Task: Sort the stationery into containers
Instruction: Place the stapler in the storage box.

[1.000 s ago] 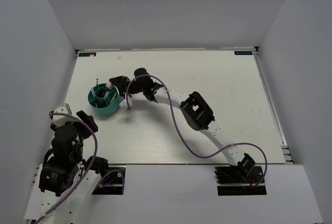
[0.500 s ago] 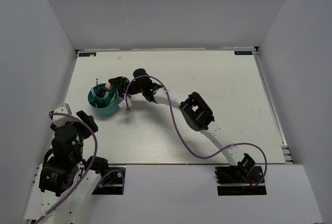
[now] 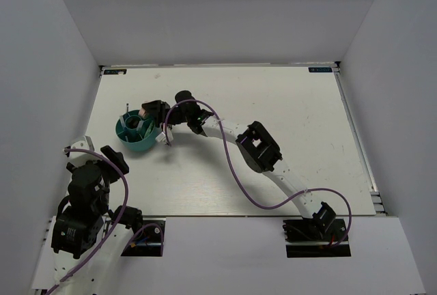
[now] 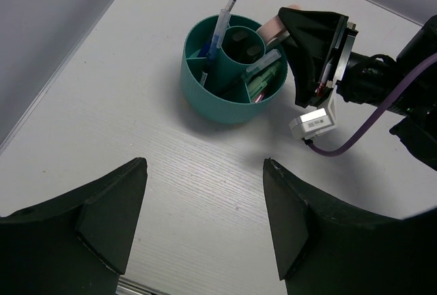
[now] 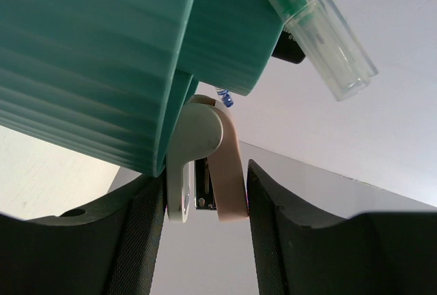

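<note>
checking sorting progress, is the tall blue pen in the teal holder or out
In: the blue pen stands tilted inside the teal holder, top poking above its rim.

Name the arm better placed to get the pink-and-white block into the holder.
Right. The right gripper has the block between its fingers against the teal holder; the left gripper sits back, empty.

A teal holder (image 4: pixel 205 87), blue pen (image 4: pixel 222 25), pink-and-white block (image 5: pixel 205 151), purple cable (image 4: pixel 392 100).
</note>
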Tool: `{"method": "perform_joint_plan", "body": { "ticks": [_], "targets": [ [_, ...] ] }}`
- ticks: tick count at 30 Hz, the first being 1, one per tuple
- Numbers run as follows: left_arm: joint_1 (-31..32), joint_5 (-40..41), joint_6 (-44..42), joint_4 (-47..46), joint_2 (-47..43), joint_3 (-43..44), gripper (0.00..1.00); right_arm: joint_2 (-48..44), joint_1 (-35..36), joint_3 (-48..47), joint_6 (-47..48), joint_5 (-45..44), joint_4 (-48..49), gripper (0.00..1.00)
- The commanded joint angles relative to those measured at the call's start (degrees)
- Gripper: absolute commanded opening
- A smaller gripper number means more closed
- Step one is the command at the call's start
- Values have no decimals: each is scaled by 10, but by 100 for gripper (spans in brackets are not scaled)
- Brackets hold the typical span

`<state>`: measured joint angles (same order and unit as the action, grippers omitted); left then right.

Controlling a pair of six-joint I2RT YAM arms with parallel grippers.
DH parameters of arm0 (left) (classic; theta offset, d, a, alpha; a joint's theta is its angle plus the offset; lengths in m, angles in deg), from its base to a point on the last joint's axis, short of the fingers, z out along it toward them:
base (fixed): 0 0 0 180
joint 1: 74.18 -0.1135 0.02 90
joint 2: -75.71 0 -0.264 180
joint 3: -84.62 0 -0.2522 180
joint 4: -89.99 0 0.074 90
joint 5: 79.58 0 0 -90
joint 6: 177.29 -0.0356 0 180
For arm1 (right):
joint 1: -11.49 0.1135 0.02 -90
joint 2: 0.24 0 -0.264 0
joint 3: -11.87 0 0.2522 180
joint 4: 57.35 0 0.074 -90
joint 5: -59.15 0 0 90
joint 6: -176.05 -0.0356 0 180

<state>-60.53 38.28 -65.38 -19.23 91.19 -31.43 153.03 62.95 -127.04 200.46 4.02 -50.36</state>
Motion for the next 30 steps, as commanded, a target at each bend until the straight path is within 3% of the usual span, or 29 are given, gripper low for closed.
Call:
{"method": "perform_joint_plan", "body": {
  "ticks": [1, 12, 30],
  "targets": [
    [1, 1, 1, 7, -4, 3, 79, -3, 3, -9, 230, 7, 23, 52],
    [1, 2, 2, 7, -5, 3, 79, -6, 3, -12, 227, 10, 24, 60],
    [1, -4, 5, 10, -3, 10, 79, -15, 4, -29, 223, -2, 15, 85]
  ]
}}
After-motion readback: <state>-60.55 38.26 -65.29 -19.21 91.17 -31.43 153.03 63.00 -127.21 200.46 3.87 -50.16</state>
